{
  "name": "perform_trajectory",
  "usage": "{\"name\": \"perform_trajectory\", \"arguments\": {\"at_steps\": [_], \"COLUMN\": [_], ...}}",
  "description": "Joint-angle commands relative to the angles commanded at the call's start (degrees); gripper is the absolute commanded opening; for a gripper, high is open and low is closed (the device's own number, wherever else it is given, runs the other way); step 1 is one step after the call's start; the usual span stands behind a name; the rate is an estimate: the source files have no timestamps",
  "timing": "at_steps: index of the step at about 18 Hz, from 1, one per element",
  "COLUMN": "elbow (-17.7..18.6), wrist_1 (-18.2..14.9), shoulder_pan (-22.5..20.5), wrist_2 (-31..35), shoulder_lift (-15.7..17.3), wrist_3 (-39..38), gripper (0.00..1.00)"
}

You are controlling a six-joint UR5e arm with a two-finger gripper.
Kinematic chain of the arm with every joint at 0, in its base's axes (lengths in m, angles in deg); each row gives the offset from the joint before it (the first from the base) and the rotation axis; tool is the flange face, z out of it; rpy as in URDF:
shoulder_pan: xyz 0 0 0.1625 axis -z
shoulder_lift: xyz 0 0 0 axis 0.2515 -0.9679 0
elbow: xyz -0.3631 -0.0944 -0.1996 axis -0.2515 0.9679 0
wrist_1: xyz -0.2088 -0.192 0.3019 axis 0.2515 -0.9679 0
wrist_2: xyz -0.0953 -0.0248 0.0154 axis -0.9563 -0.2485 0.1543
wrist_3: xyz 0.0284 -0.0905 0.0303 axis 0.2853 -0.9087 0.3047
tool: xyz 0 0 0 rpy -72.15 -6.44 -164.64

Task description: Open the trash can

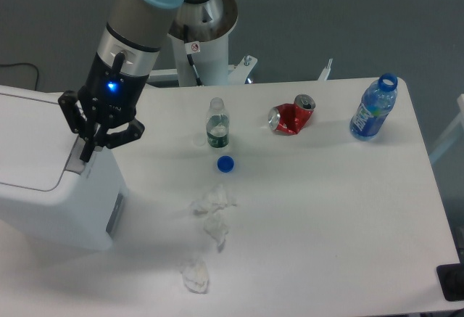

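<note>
The trash can (43,201) is a large white box at the table's left edge, with a flat white lid (29,143), a grey front tab (75,162) and a grey side panel (114,214). The lid lies flat and closed. My gripper (88,151) points down over the lid's right edge, right beside the grey tab. Its fingers come together into one dark tip that touches or nearly touches the lid edge. I cannot tell whether it presses on the tab.
A small clear bottle (217,125) stands mid-table with a blue cap (225,163) in front of it. A crushed red can (291,116) and a blue bottle (373,108) are to the right. Crumpled clear wrappers (214,202) (194,275) lie near the bin.
</note>
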Motion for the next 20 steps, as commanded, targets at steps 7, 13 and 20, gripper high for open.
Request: {"name": "perform_trajectory", "arguments": {"at_steps": [7,13,20], "elbow": [0.35,0.26,-0.35], "wrist_1": [0.0,0.09,0.79], "shoulder_pan": [0.0,-0.17,-3.24], "wrist_2": [0.18,0.09,0.17], "shoulder_lift": [-0.09,0.0,1.06], "wrist_3": [0.0,0.0,1.05], "gripper": [0.11,0.35,1.0]}}
